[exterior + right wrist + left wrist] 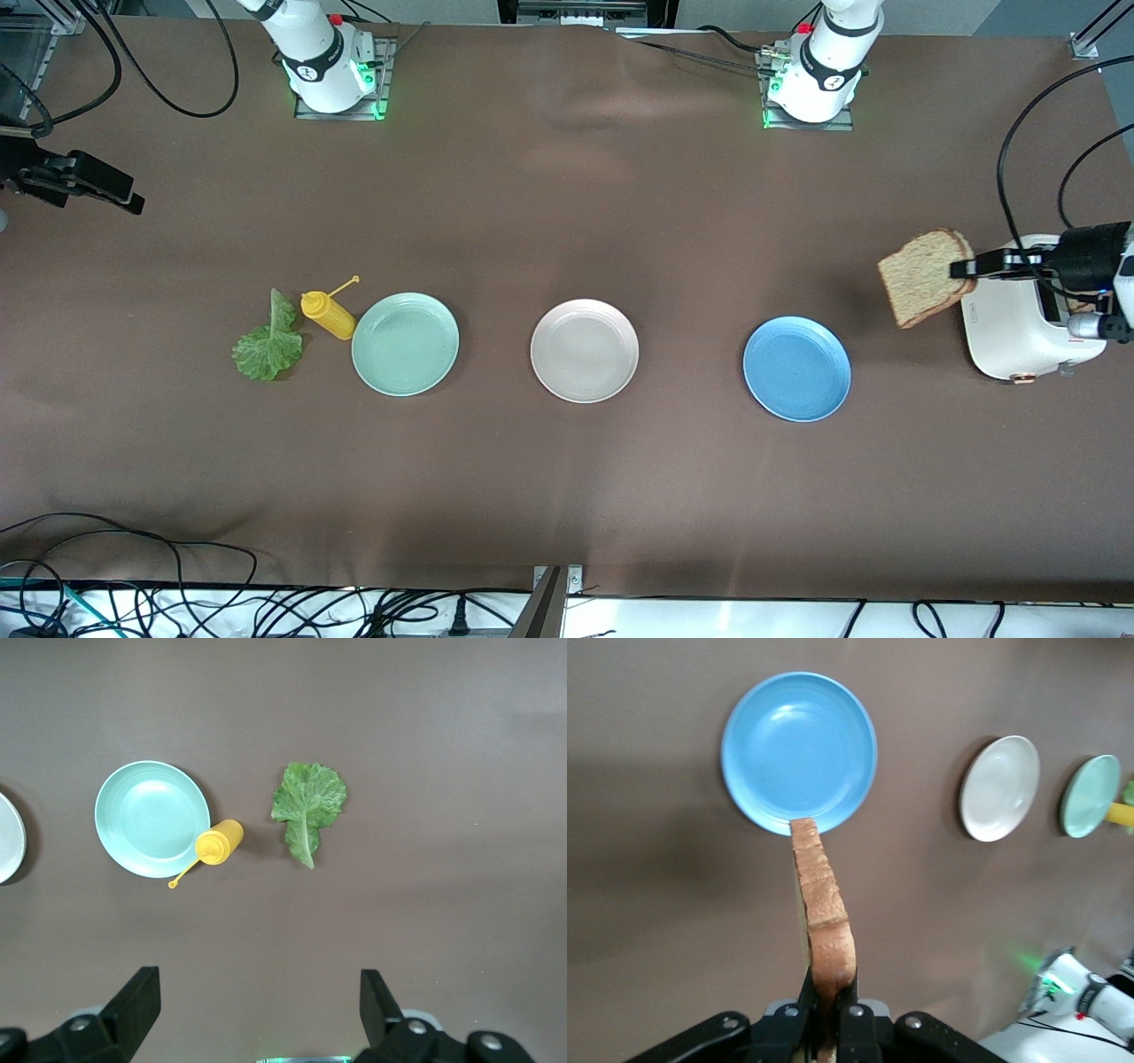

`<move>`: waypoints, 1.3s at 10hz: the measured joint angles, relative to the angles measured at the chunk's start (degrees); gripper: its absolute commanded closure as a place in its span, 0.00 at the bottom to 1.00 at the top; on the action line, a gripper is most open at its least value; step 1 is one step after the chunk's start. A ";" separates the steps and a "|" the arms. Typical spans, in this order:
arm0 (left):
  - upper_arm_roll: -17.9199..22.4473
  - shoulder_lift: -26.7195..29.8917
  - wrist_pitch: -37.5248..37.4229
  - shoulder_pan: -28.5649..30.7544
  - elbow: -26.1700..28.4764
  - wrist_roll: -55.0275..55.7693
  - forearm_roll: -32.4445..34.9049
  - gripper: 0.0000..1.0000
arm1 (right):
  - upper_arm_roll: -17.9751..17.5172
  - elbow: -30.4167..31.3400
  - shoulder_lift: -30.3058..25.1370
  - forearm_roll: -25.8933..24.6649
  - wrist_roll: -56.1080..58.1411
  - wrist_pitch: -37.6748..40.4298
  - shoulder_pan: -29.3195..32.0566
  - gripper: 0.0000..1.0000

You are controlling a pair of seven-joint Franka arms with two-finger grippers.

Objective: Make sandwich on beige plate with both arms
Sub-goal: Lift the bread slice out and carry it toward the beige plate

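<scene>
Front view: left gripper (973, 267) pinched a pale bread slice (926, 277) edgewise, in the air beside the white toaster (1019, 332). The narrow crust grip risked slippage before the round beige plate (584, 350). Right gripper (257, 1010) waited, fingers spread, toward the crinkled green lettuce leaf (268, 341) end.

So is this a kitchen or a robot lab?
Probably a robot lab with pretend-kitchen things: two bolted-down arms, the left gripper holding bread by a toaster, loose cables along the table edge.
</scene>
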State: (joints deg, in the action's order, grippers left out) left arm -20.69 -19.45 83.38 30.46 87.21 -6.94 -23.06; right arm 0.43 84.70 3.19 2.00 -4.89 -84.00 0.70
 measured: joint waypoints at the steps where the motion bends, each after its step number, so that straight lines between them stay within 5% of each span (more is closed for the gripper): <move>1: -0.05 -1.28 0.89 -0.88 0.14 0.75 -2.75 1.00 | 0.01 0.01 0.04 0.00 0.00 0.00 0.01 0.00; 13: -0.42 -17.80 27.21 -19.53 2.94 0.92 -30.54 1.00 | 0.15 0.09 0.15 -0.01 0.00 0.00 0.06 0.00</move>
State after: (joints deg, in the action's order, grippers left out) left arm -21.11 -37.25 110.60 10.93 90.16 -6.02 -53.60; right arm 0.58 84.79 3.35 1.99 -4.89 -84.00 0.76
